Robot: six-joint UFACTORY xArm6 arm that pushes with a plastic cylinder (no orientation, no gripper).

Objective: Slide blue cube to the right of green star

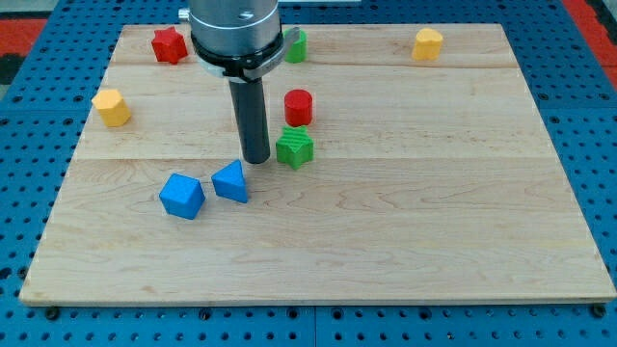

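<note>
The blue cube (182, 196) lies on the wooden board (405, 231) at the lower left. A blue triangular block (231, 181) lies just to its right. The green star (295, 146) sits near the board's middle, to the upper right of both blue blocks. My tip (255, 160) rests on the board just left of the green star and just above and right of the blue triangular block. It is apart from the blue cube, which is down and to the left of it.
A red cylinder (299, 106) stands just above the green star. A red star (169, 45) and a yellow block (112, 107) are at the upper left. A green block (295, 45) peeks out behind the arm at the top. A yellow block (427, 43) is at the upper right.
</note>
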